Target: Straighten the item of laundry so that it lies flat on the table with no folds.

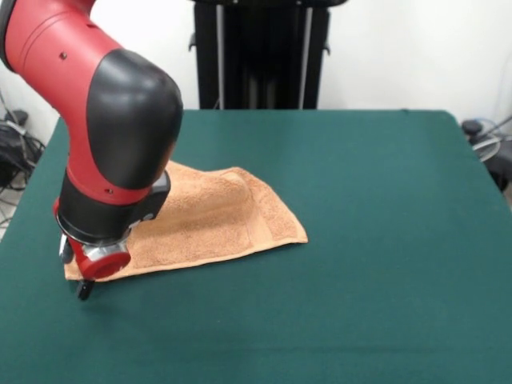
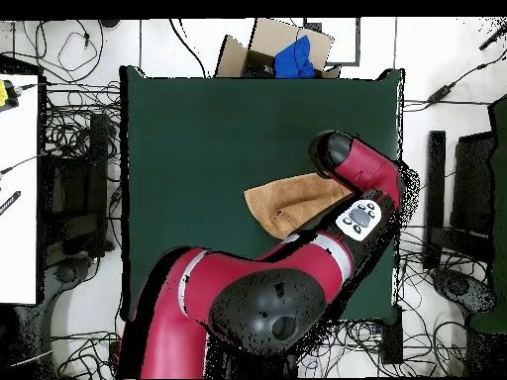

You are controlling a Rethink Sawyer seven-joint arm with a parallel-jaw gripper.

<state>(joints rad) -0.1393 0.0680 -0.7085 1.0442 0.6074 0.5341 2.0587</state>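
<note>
- Nearest in the front view, the end effector (image 1: pixel 83 290) of the red and black arm is seen low over the large green felt-covered bench (image 1: pixel 376 240), at the near left corner of the towel; two finger tips show under the wrist, well apart, so it is open.
- Just behind it, the small peach-orange terry towel (image 1: pixel 216 220) is found on the bench's left half, reaching rightward to a pointed corner.
- A raised ridge and a doubled-over band are seen towards its right end, so it is judged not yet flat.
- For the step in hand, the corner under the wrist is best pinched at the hem alone and drawn low and outward, away from the ridge, so that the cloth is tensioned rather than bunched.
- Farther back, the bench is bare green felt to its far edge.
</note>
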